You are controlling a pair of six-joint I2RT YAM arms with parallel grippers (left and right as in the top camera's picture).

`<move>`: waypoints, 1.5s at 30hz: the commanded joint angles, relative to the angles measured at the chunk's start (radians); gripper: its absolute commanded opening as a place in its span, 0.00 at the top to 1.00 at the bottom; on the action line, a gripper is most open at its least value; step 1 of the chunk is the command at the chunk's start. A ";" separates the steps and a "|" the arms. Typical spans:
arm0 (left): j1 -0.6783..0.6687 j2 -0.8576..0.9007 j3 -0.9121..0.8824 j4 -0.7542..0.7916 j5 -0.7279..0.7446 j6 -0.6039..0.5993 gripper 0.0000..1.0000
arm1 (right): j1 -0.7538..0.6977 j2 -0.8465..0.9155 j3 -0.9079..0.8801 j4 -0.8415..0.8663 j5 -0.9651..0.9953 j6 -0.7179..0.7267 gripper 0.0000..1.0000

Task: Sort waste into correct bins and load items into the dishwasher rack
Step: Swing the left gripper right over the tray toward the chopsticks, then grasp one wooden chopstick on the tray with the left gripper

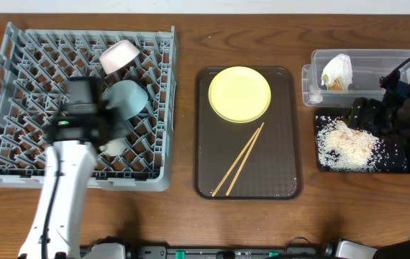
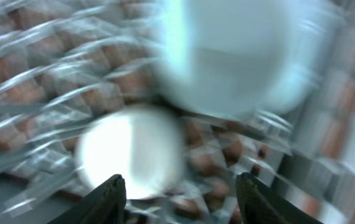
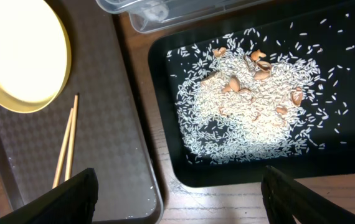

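Chopsticks (image 3: 65, 146) are being presented left of the right gripper (image 3: 184, 199), the nearer arm's, long axis crossing its closing line; its jaws are being held apart, empty.

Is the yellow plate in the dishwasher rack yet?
Not yet. The yellow plate lies on the brown tray near the chopsticks, outside the rack.

I'm seeing the rack (image 1: 18, 108) sitting left, holding a bowl (image 1: 120, 56) far, another bowl (image 1: 127, 98) just nearer and a cup (image 1: 115, 146) nearest. The serving tray (image 1: 288, 144) is lying in the middle, carrying the plate (image 1: 239, 94) far and the chopsticks (image 1: 244, 161) near. At right, the tub (image 1: 320, 57) holding the napkin (image 1: 338, 70) is sitting behind the shallow tray (image 1: 399, 164) holding the crumbs (image 1: 345, 144).
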 commanded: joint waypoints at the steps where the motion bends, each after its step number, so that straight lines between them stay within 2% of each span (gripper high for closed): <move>1: -0.141 -0.012 0.036 0.014 0.055 0.131 0.40 | -0.003 -0.003 0.014 -0.002 -0.004 -0.001 0.18; 8: -0.408 0.005 0.035 0.080 0.073 0.159 0.34 | -0.003 -0.003 0.014 -0.001 -0.001 -0.002 0.18; 17: -0.566 0.166 0.035 0.150 0.099 0.160 0.33 | -0.003 -0.003 0.014 -0.005 -0.001 -0.001 0.17; 22: -0.619 0.279 0.035 0.176 0.182 0.178 0.33 | -0.003 -0.003 0.014 -0.006 -0.001 -0.001 0.16; 28: -0.669 0.356 0.035 0.178 0.181 0.178 0.29 | -0.003 -0.003 0.014 -0.006 -0.001 -0.001 0.16; 37: -0.701 0.447 0.034 0.195 0.179 0.178 0.30 | -0.003 -0.003 0.014 -0.008 -0.001 -0.001 0.15; 45: -0.705 0.460 0.034 0.209 0.174 0.196 0.30 | -0.003 -0.003 0.014 -0.008 -0.001 -0.001 0.15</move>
